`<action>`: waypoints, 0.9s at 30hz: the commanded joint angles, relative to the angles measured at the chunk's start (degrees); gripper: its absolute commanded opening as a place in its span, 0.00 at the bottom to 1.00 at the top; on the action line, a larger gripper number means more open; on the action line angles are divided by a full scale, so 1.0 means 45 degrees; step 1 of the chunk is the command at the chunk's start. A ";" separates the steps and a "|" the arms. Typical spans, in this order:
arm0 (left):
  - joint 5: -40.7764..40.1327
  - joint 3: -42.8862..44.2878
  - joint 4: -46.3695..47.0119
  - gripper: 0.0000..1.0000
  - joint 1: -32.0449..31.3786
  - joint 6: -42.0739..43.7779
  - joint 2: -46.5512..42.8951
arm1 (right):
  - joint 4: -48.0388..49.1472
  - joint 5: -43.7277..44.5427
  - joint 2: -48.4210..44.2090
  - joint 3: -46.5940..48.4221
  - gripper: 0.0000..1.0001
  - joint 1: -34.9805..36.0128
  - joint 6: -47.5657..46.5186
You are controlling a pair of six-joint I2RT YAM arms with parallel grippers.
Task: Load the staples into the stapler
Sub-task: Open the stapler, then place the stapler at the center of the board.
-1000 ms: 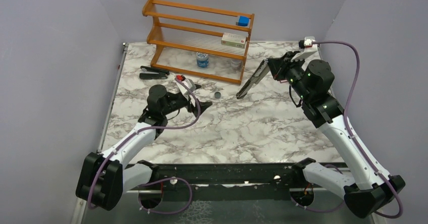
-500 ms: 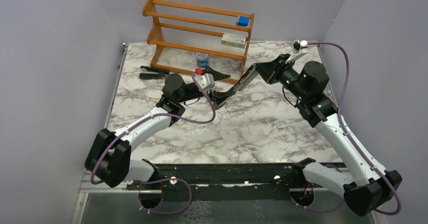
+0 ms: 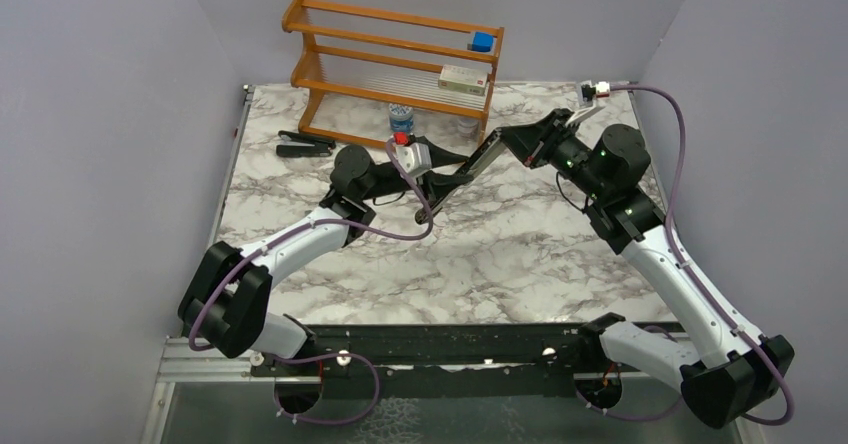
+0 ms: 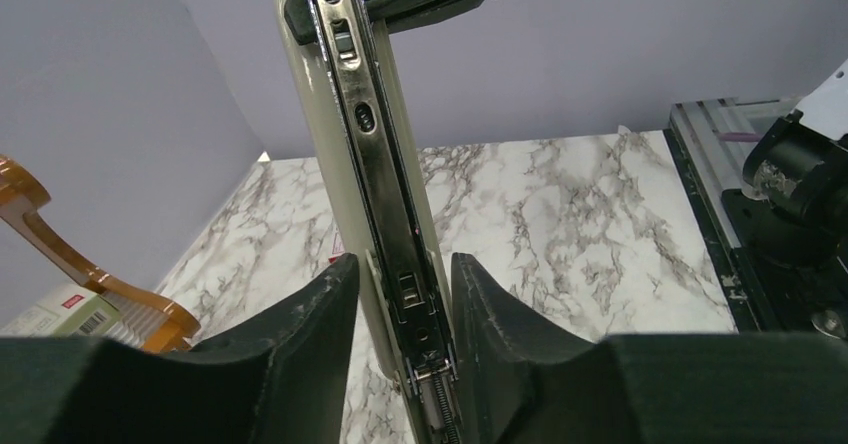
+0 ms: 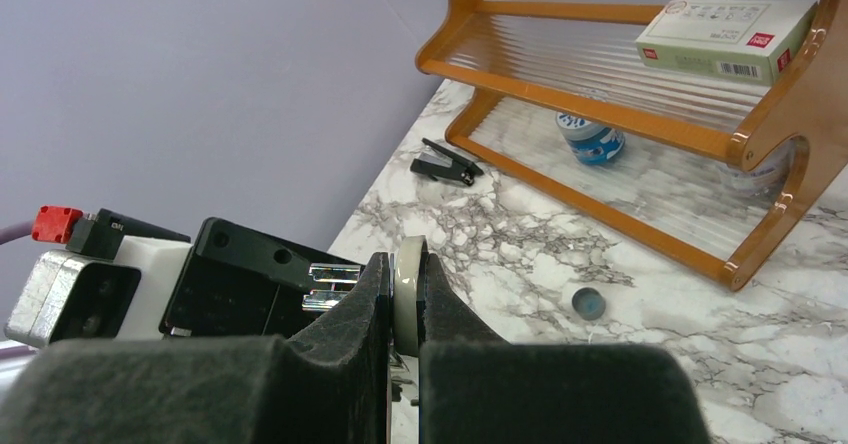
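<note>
Above the surface (image 3: 500, 254), before the wooden rack (image 3: 380, 16): stapler (image 3: 483, 159) aloft, slanting, touching nothing below. Right gripper (image 3: 520, 142) clamped on 1 end; left gripper (image 3: 447, 172) straddling the metal channel, grip impossible to confirm. No staples in view; loading judged not yet begun.

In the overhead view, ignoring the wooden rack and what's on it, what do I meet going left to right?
First the spare black stapler lying flat → left claw → the stapler, spanning between the two → right claw.
</note>
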 commanded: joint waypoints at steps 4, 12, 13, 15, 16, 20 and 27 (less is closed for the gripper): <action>-0.0105 0.0113 0.0564 0.20 -0.0085 -0.0405 0.0142 | 0.1409 0.0057 -0.0172 -0.0078 0.01 0.0001 0.0691; -0.1262 0.0033 0.0145 0.00 -0.0071 -0.0434 0.0110 | 0.1180 0.0111 -0.0267 -0.0154 0.03 0.0001 0.0441; -0.1386 0.0088 -0.0092 0.00 -0.0068 -0.0348 0.0099 | 0.0995 0.0221 -0.0255 -0.0144 0.09 0.0001 0.0319; -0.1459 0.0182 -0.0487 0.00 -0.0069 -0.0062 0.0008 | 0.0487 0.0652 -0.0337 -0.0120 0.26 0.0001 -0.0036; -0.1432 0.0224 -0.0665 0.00 -0.0068 0.0085 -0.0055 | 0.0246 0.0962 -0.0413 -0.0120 0.34 0.0001 -0.0246; -0.1137 0.0291 -0.1551 0.00 0.0055 0.0617 -0.0239 | -0.0435 0.2496 -0.1017 -0.0212 0.47 0.0001 -0.0739; 0.0009 -0.0274 -0.3404 0.00 0.1231 0.1373 -0.0894 | -0.0566 0.3474 -0.1964 -0.0138 0.51 0.0001 -0.1436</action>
